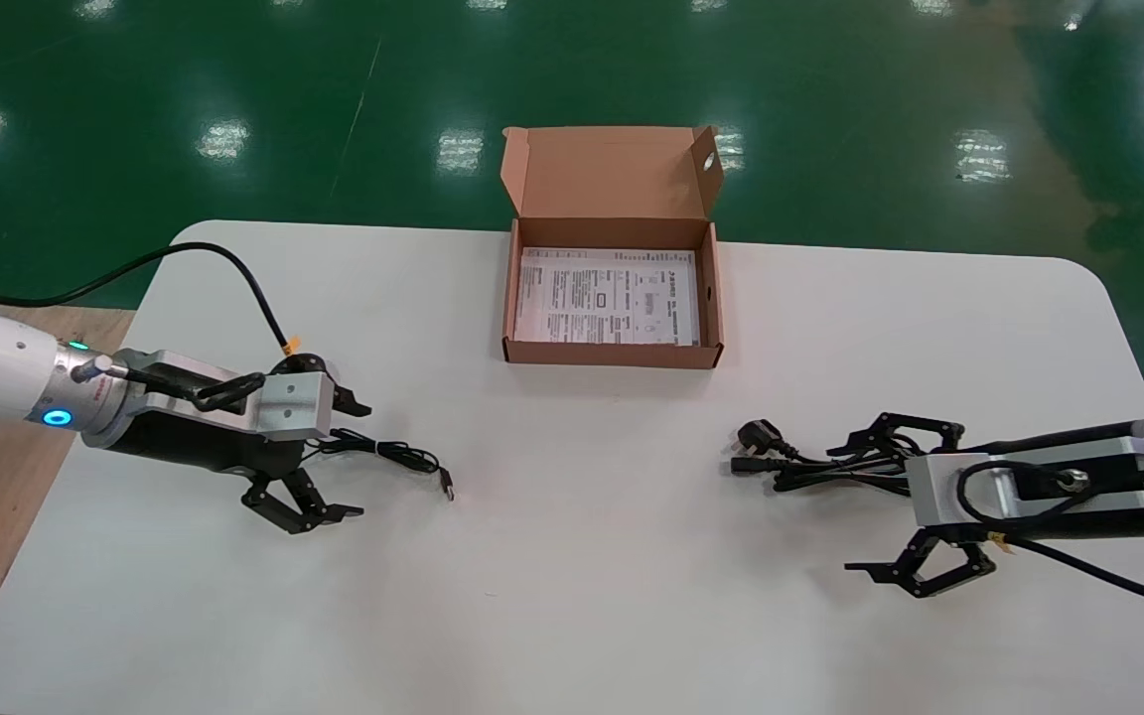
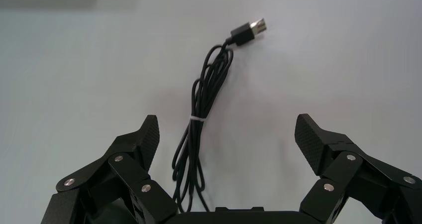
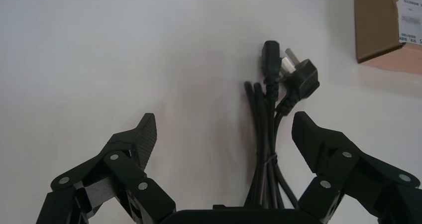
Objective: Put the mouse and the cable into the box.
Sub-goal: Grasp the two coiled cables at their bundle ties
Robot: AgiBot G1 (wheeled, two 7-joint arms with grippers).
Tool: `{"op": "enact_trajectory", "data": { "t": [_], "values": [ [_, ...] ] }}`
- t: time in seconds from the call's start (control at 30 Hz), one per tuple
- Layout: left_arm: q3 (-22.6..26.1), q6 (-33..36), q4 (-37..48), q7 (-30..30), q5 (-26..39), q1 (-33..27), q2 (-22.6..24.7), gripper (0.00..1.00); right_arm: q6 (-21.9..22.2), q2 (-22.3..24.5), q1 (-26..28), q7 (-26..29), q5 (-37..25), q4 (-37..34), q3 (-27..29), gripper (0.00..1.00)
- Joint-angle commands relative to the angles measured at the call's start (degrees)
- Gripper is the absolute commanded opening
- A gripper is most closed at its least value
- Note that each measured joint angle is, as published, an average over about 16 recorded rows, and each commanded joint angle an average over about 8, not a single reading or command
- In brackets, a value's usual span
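Presently, the lid-up brown cardboard box (image 1: 612, 354) sits far-centre on the white tabletop (image 1: 572, 596) and holds a printed paper sheet (image 1: 607, 296) whose text is too small to read. The tied thin black USB cable (image 1: 388, 455) lies lengthwise, ungripped, between the wide-spread fingers of the left end effector (image 1: 360, 459), plug toward centre. The bundled thick black power cord (image 1: 810, 469) lies likewise inside the wide-spread right end effector (image 1: 842, 509).

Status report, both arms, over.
Left gripper open, straddling thin USB cable. Right gripper open, straddling bundled power cable. Box open, only a paper sheet inside. Nothing seen blocking the box.
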Motion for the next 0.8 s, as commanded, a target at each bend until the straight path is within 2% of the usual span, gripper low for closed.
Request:
{"op": "enact_trajectory", "data": {
  "t": [0.03, 0.33, 0.57, 0.6, 0.63, 0.8],
  "values": [
    [0.04, -0.23, 1.89, 1.56, 0.1, -0.35, 0.36, 1.0, 0.54, -1.34, 0.88, -1.48, -0.58, -2.81, -0.31, 1.0],
    [0.1, -2.75, 5.92, 5.39, 0.27, -0.53, 2.03, 1.0, 10.98, -6.13, 2.71, -4.29, -2.1, -9.49, -0.7, 1.0],
    [-0.09, -6.64, 7.71, 6.9, 0.08, -0.38, 2.93, 1.0, 13.8, -7.59, 3.04, -5.91, -2.65, -12.08, -0.96, 1.0],
    [-0.12, -7.04, 7.87, 7.02, 0.04, -0.38, 3.0, 1.0, 13.88, -7.71, 3.06, -6.03, -2.67, -12.35, -0.97, 0.96],
    [-0.15, -7.35, 7.99, 7.11, 0.01, -0.38, 3.06, 0.92, 13.93, -7.8, 3.08, -6.11, -2.69, -12.55, -0.98, 0.83],
    [-0.2, -8.42, 8.7, 7.42, -0.02, -0.46, 3.35, 0.29, 14.22, -8.38, 3.23, -6.14, -2.64, -13.91, -0.93, 0.21]
  ]
}}
